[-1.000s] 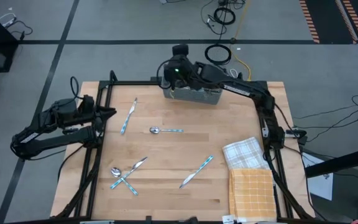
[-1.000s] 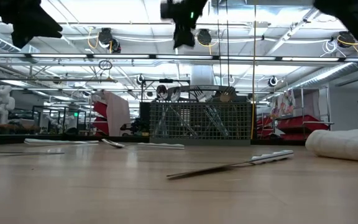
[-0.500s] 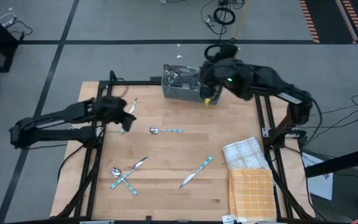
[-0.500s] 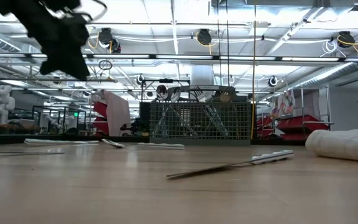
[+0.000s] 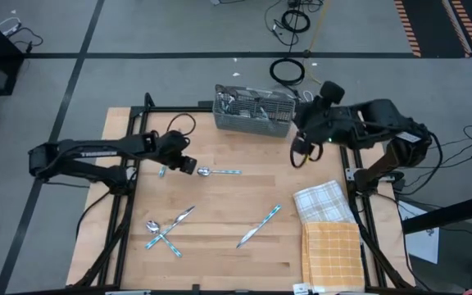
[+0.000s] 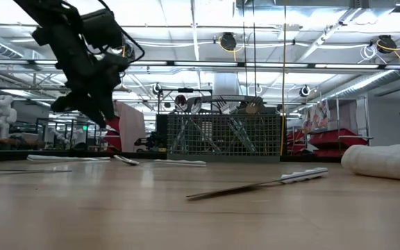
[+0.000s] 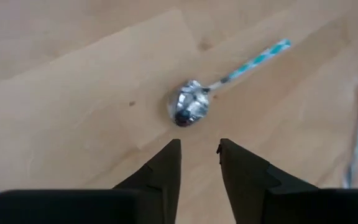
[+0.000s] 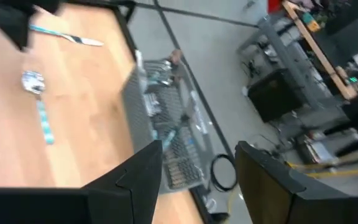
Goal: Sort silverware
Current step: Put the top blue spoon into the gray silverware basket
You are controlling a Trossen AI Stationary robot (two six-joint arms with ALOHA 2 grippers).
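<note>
From above, we see our left gripper (image 5: 188, 163) has swung in from the table's left edge and now hangs just short of the spoon (image 5: 218, 171), whose bowl lies directly ahead of the fingertips; half a second ago it was still back by the knife (image 5: 163, 170) that now sits just behind it. That tells us the spoon is our next pick. Our right gripper (image 5: 300, 151) has pulled away from the wire caddy (image 5: 254, 111), where it hovered a second ago, and now hangs off the caddy's right end with nothing in it, so we judge one piece has just been dropped in. A crossed knife and spoon (image 5: 162, 231) and another knife (image 5: 259, 226) lie well nearer the front edge.

At table height, the left arm has dropped lower than before, though it is not yet at the wood.

In the left wrist view, our fingers (image 7: 166, 168) stand parted with a narrow gap, empty, the spoon's bowl just beyond the tips.

In the right wrist view, our fingers (image 8: 143, 169) are spread wide, holding nothing, the caddy beyond them.
</note>
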